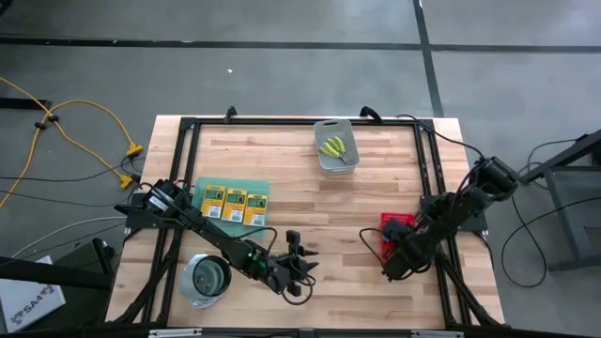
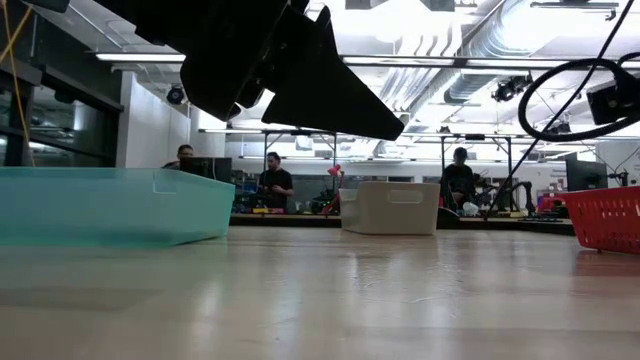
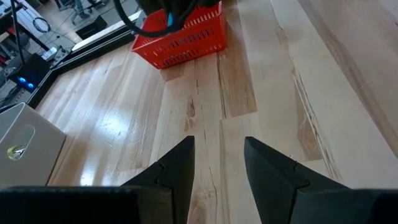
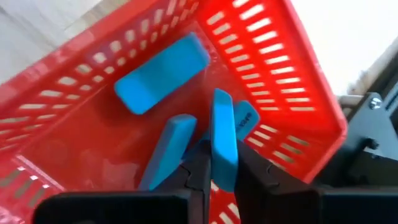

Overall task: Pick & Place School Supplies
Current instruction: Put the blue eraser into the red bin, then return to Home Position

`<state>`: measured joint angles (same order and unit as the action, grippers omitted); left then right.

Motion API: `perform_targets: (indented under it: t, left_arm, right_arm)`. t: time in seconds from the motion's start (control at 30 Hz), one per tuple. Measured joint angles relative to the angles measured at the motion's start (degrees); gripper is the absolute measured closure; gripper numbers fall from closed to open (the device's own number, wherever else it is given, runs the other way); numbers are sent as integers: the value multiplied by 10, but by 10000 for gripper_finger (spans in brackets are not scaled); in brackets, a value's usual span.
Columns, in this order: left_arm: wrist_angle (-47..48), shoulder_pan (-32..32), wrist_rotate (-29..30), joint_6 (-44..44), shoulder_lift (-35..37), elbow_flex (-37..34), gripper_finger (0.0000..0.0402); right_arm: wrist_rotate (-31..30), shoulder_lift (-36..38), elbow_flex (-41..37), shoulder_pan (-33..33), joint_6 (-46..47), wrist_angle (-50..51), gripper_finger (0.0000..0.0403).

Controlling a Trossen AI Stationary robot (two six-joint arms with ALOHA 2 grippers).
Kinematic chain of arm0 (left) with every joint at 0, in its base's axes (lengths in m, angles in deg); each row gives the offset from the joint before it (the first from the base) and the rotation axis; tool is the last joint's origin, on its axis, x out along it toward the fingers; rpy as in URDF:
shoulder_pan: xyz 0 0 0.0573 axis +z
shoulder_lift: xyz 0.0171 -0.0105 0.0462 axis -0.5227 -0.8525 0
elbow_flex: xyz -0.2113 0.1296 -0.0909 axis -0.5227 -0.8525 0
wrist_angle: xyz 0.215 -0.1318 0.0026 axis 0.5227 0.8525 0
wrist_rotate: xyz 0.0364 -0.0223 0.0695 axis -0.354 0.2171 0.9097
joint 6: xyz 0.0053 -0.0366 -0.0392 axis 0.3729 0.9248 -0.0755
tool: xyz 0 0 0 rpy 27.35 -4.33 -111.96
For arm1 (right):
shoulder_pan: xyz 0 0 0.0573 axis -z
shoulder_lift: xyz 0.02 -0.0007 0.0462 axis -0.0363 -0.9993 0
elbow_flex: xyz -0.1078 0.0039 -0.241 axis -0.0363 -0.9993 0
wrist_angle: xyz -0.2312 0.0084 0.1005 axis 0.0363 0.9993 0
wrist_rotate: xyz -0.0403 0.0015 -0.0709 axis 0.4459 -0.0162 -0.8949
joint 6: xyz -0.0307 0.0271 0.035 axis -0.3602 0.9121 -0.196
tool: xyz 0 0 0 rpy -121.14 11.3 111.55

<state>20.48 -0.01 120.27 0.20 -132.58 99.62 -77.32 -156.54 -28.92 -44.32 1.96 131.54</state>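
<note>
Our right gripper sits low inside the red tray with its fingers pinched on the broad faces of one light-blue block, which stands on edge between them; three more blue blocks lie in the tray around it, one flat toward the far wall, one leaning just beside the held one, one partly hidden behind it. We judge these blocks light, stiff and a little rubbery, so they should neither slip nor crush, and the long flat sides are the sensible place to take hold, as here. From above, the right arm reaches down into the tray near the table's right edge. Our left gripper hovers over bare wood with its fingers apart and nothing between them, near the round metal cup. The three crayon boxes rest in the green bin, and the yellow-green tools lie in the grey bin at the far side
</note>
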Motion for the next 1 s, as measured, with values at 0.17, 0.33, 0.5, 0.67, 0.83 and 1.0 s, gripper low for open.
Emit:
perform_targets:
  t: [0.17, 0.33, 0.5, 0.67, 0.83, 1.0]
  left_arm:
    - [0, 0, 0, 0, 0, 0, 270]
    - [0, 0, 0, 0, 0, 0, 270]
    - [0, 0, 0, 0, 0, 0, 270]
    - [0, 0, 0, 0, 0, 0, 270]
    - [0, 0, 0, 0, 0, 0, 270]
    - [0, 0, 0, 0, 0, 0, 270]
  right_arm:
    - [2, 1, 0, 0, -12, -15, 338]
    - [3, 1, 0, 0, -20, -21, 313]
    - [4, 2, 0, 0, -32, -20, 300]
    - [-2, 23, 12, 0, -38, -8, 296]
    - [-22, 61, 35, 2, -40, 25, 298]
    - [-34, 102, 54, 12, -39, 59, 298]
